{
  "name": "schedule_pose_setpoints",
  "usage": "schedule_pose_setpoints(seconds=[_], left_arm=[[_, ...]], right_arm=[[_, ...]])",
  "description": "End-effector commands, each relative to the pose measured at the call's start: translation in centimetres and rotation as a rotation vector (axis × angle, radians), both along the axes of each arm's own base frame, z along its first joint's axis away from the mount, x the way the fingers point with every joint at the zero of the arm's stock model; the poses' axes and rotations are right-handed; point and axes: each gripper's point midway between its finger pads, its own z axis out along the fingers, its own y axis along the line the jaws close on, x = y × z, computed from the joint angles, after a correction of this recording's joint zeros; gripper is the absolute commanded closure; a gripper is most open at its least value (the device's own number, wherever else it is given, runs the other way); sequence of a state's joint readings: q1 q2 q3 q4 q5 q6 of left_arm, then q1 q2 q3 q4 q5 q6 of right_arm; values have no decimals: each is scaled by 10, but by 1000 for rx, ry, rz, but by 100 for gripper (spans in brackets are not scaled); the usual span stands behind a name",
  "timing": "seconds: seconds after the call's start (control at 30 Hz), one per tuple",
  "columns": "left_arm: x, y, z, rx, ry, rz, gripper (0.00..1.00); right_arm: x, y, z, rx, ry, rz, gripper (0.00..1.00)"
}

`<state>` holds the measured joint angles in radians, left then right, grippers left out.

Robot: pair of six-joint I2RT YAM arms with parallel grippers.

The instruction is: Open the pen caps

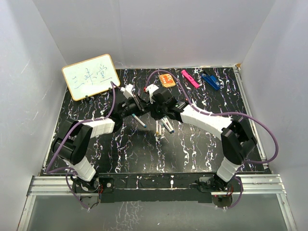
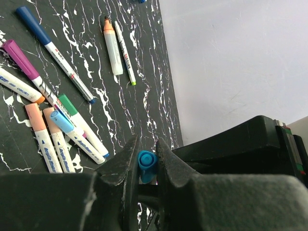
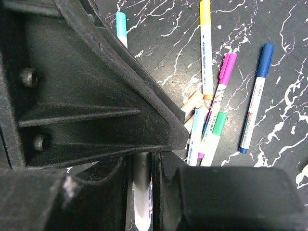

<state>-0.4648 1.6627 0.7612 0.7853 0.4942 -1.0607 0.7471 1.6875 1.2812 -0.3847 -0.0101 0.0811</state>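
Both grippers meet above the middle of the table. My left gripper [image 2: 146, 144] is shut on the blue cap [image 2: 146, 164] of one pen, seen end-on between its fingers. My right gripper [image 3: 143, 163] is shut on the same pen's white barrel [image 3: 142, 197]. In the top view the left gripper [image 1: 137, 103] and right gripper [image 1: 155, 102] almost touch. Several other pens lie on the table below: a dark blue-capped one [image 2: 52, 46], a purple one [image 2: 21, 60], a green one [image 3: 214, 134], a pink one [image 3: 223, 79] and a yellow one [image 3: 206, 41]. Only parts of some show in the top view [image 1: 164, 126].
A small whiteboard [image 1: 90, 76] with writing stands at the back left. An orange card [image 1: 167, 80], a pink clip [image 1: 189, 78] and a blue clip [image 1: 210, 80] lie at the back. White walls enclose the black marbled table [image 1: 192, 149].
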Motion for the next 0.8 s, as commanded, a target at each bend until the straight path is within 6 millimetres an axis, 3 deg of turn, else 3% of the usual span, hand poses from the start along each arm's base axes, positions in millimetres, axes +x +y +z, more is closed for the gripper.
schedule_pose_setpoints(seconds=[0.0,0.13,0.37,0.57,0.67,0.77], left_arm=[[4,-3,27,4,-85,-6,100],[11,3,25,92,-94,24,100],[56,27,33,219,-190,89,100],[89,56,30,271,-207,139,100],[96,63,23,272,-176,153,100],[95,69,13,291,-124,159,100]], right_arm=[[18,15,34,70,-88,-9,100],[13,11,22,31,-48,2,100],[-9,-9,-3,-47,52,18,100],[-20,-33,-1,-54,81,-5,100],[-13,-48,7,-60,45,-67,100],[12,-78,15,-75,7,-212,100]])
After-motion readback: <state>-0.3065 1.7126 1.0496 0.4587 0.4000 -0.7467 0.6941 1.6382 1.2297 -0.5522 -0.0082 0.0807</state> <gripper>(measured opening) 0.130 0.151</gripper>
